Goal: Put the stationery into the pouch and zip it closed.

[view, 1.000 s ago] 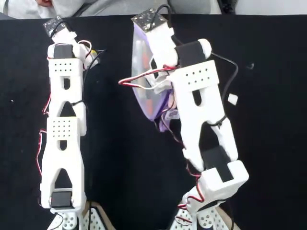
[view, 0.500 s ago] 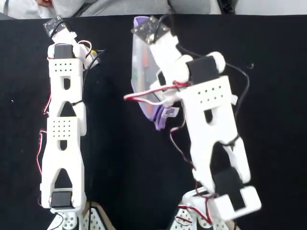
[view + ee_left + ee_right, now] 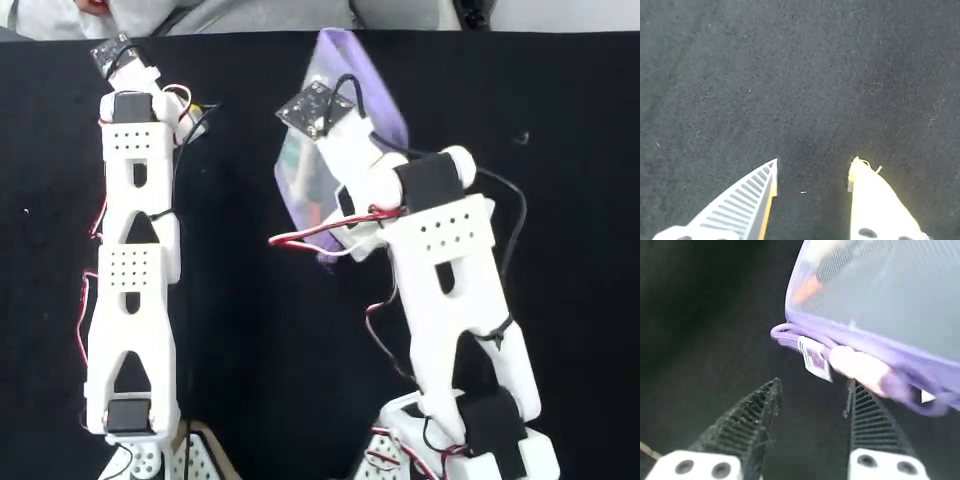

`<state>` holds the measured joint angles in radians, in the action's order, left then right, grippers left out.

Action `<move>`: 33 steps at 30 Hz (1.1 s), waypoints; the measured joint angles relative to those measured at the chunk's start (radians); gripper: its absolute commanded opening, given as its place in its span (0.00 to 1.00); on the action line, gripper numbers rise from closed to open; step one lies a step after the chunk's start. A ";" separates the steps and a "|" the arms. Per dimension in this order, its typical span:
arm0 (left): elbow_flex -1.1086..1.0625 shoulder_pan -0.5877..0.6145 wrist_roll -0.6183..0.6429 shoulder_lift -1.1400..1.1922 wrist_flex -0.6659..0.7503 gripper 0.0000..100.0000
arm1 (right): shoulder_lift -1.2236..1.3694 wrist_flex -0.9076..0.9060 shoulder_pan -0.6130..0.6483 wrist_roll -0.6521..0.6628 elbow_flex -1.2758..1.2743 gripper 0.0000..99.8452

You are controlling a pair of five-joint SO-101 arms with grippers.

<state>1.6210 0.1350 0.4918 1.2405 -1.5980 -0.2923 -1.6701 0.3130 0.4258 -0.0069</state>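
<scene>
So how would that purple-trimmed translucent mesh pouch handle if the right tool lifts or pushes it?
Probably floppy: the purple-trimmed translucent mesh pouch has thin see-through walls, so it may sag when lifted by one edge. Likely light: a few small orange items show inside, and they could shift. It looks flat, so it is unlikely to roll.

Lit evenly from overhead in the high view, brightly enough to wash the white plastic arm links [image 3: 130,280] almost flat, with only faint shading at their cut-outs. Soaked up by the matte black table cloth [image 3: 250,330], left as one dark field. Lifted to a grainy, lint-speckled grey in the left wrist view, darkest in the shade at the white-and-yellow left gripper [image 3: 815,162]. Smeared in the right wrist view across the translucent purple-trimmed mesh pouch [image 3: 880,295] — soft along its zip edge, pale where light passes through.
</scene>
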 measured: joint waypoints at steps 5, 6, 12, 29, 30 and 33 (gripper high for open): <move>0.000 0.006 -0.002 0.000 0.000 0.23 | 0.000 0.106 0.000 0.002 -0.092 0.11; 0.000 0.009 0.000 0.000 0.000 0.23 | 0.000 0.117 0.000 0.002 -0.114 0.09; 0.000 0.017 0.000 0.000 0.000 0.23 | 0.000 0.123 -0.018 0.017 -0.186 0.11; 0.000 0.017 0.000 0.000 0.000 0.23 | 0.000 0.322 -0.485 0.844 -0.531 0.15; 0.000 0.017 0.000 0.000 0.000 0.23 | 0.000 0.358 -0.485 0.861 -0.577 0.15; 0.000 0.017 0.000 0.000 0.000 0.23 | 0.000 0.460 -0.480 0.885 -0.681 0.15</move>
<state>1.6210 0.1519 0.4918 1.2405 -1.5980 -0.2923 -1.2098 -0.1672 1.3111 -0.6882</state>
